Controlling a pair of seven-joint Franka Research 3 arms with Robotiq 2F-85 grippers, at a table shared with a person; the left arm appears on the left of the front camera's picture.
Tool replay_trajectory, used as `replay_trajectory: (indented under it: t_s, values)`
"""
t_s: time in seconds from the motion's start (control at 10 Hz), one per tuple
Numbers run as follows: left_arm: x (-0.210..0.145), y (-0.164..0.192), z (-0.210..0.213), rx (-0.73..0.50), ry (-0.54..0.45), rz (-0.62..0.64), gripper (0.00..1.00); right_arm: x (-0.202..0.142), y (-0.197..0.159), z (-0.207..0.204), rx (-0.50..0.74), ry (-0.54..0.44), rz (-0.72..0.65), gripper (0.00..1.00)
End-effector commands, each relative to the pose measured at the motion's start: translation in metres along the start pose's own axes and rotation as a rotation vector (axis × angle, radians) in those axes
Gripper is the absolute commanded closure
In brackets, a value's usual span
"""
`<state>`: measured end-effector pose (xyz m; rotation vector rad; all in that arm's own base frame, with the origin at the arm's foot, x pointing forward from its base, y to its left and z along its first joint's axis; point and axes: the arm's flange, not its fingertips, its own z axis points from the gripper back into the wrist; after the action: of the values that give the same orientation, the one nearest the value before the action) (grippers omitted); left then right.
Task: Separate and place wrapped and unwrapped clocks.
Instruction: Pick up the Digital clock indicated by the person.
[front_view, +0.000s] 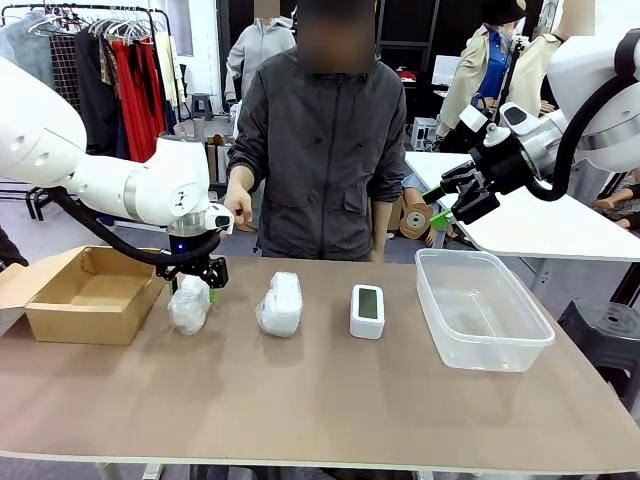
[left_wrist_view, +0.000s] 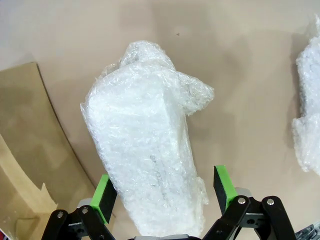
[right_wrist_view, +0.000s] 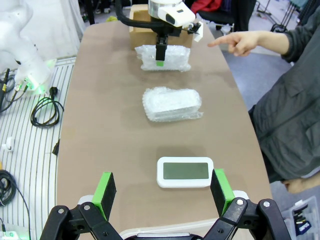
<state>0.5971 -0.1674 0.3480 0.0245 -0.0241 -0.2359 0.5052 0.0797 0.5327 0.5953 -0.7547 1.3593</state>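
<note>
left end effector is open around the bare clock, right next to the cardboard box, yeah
No. The left end effector is open, but around a wrapped bundle, not the bare clock, which lies farther right. The left wrist view shows it, with the cardboard box next to the bundle.

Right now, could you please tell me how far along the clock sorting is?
Done: nothing; the cardboard box and clear bin hold no clocks. In hand: the left claw, open, straddles the leftmost wrapped clock, not yet gripping. Left: it, the second wrapped clock and the bare clock all lie on the table; the right claw hangs open above.
</note>
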Motion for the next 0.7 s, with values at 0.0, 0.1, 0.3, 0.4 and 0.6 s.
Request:
replay_trajectory:
  t_s: [0.0,0.1,0.3,0.4,0.6]
  values:
    - [-0.0007,0.0020,-0.0007,0.012,-0.001,0.014,0.19,0.0021,0.0006,0.0013,-0.001,-0.005,0.006,0.00]
    - [-0.0005,0.0021,-0.0010,0.009,0.003,0.014,0.39,0.0021,0.0006,0.0013,-0.001,-0.005,0.006,0.00]
    - [-0.0013,0.0024,-0.0006,0.014,0.008,0.023,0.77,0.0021,0.0006,0.0013,-0.001,-0.005,0.006,0.00]
    - [-0.0008,0.0034,-0.0003,0.014,0.007,0.021,0.96,0.0021,0.0006,0.0013,-0.001,-0.005,0.006,0.00]
    - [-0.0027,0.0039,0.0063,0.016,-0.011,0.016,1.00,0.0021,0.0006,0.0013,-0.001,-0.005,0.006,0.00]
